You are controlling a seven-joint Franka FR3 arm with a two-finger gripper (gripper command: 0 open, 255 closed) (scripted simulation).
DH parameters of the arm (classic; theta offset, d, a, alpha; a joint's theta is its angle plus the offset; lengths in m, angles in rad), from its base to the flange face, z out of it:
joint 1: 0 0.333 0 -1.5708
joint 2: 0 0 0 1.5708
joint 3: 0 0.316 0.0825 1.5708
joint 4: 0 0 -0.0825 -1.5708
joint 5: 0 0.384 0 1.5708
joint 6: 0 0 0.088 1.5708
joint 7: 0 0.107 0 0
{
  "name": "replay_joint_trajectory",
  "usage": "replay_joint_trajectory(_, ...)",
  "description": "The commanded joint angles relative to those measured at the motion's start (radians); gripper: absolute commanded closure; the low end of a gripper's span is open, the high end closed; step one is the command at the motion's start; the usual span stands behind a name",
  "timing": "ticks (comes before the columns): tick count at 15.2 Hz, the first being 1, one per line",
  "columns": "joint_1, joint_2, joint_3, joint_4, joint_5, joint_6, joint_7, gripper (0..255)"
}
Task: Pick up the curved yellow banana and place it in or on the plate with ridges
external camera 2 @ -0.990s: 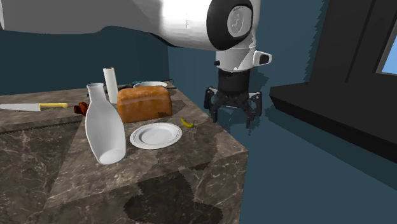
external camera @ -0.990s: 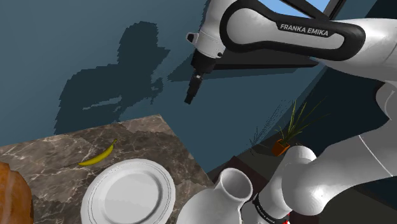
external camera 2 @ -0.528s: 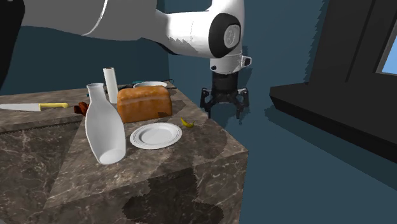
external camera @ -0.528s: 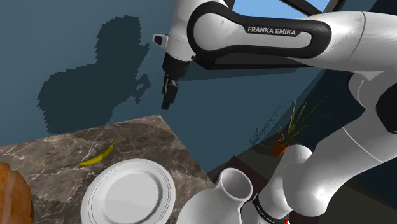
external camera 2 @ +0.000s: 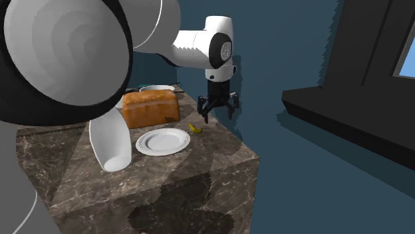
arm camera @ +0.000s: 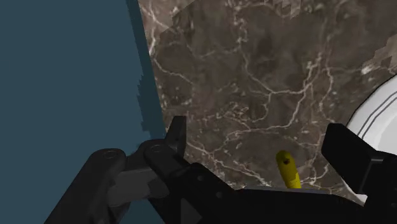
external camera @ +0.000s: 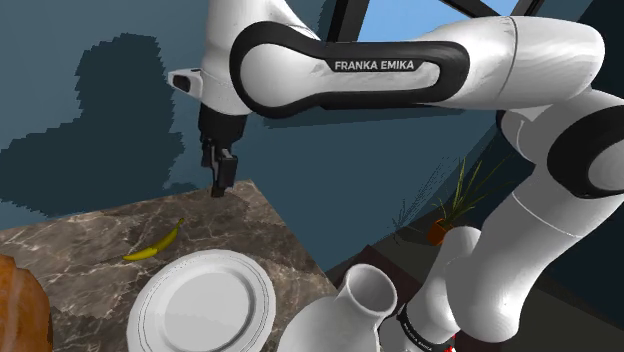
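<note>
A small curved yellow banana (external camera: 155, 243) lies on the brown marble tabletop (external camera: 225, 205), just beyond the white ridged plate (external camera: 203, 303). My black gripper (external camera: 220, 175) hangs open and empty above the table's far corner, to the shoulder view's right of the banana. In the second exterior view the gripper (external camera 2: 218, 114) hovers just above and right of the banana (external camera 2: 195, 127), with the plate (external camera 2: 163, 141) nearer the camera. The wrist view has the banana (arm camera: 287, 170) between my spread fingers, untouched, and the plate's rim (arm camera: 382, 121) beside the right finger (arm camera: 350, 149).
A white vase (external camera 2: 112, 143) stands near the plate, a loaf of bread (external camera 2: 151, 108) behind it, and a white bowl (external camera 2: 157, 88) further back. The table edge (arm camera: 149, 95) drops off close to the gripper. A potted plant (external camera: 450, 215) sits on the floor below.
The arm has swung to the shoulder view's left and come lower, bringing the gripper from off the table to over its far corner near the banana. The fingers stayed open.
</note>
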Motion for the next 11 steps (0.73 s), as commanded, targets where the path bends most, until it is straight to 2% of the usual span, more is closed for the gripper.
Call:
replay_joint_trajectory(1,0.022,0.044,0.022,0.033,-0.012,0.006,-0.04,0)
replay_joint_trajectory(9,0.111,0.193,0.108,0.131,-0.075,0.032,-0.185,0)
replay_joint_trajectory(11,0.111,0.2,0.108,0.114,-0.077,0.056,-0.183,0)
